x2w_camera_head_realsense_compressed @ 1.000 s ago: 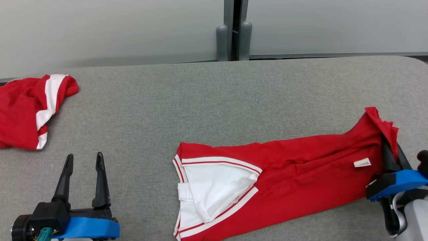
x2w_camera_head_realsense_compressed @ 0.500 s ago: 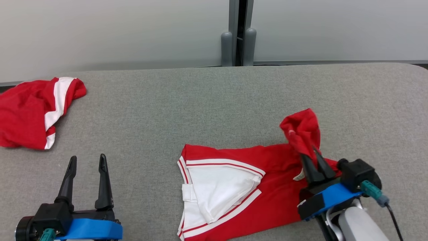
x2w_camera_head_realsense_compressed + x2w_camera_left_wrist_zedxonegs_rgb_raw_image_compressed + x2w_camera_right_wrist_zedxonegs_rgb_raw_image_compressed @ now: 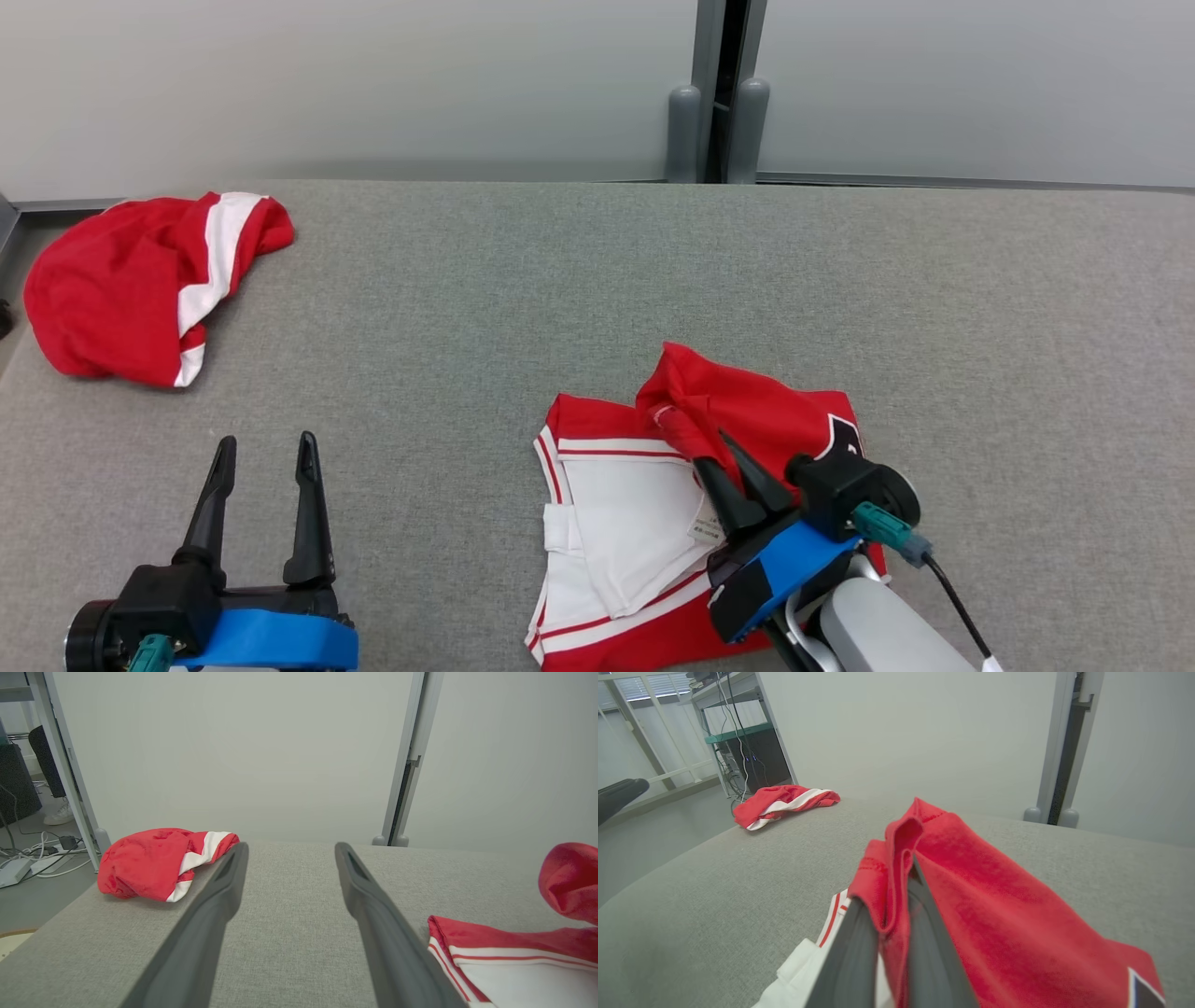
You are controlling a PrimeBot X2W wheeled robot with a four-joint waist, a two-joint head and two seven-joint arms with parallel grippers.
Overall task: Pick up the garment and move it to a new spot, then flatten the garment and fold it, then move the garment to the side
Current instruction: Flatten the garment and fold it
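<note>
The red garment [image 3: 747,420] with white panel and striped trim lies on the grey table [image 3: 523,299] at lower centre, its right part doubled over to the left. My right gripper [image 3: 714,448] is shut on the garment's red edge [image 3: 896,877], holding it above the white panel [image 3: 625,523]. My left gripper [image 3: 264,450] stands open at the lower left, nothing between its fingers [image 3: 219,905]. In the left wrist view the garment [image 3: 514,952] lies at the right.
A second red and white garment [image 3: 140,285] lies crumpled at the table's far left corner, also in the wrist views [image 3: 159,863] [image 3: 784,800]. A pale wall with a dark post [image 3: 714,93] stands behind the table. Cables and a rack [image 3: 738,742] stand beyond the left end.
My right gripper has carried the garment's right end leftward over the rest, doubling it over. The head camera has shifted, so the whole picture moved right. The left gripper stayed put.
</note>
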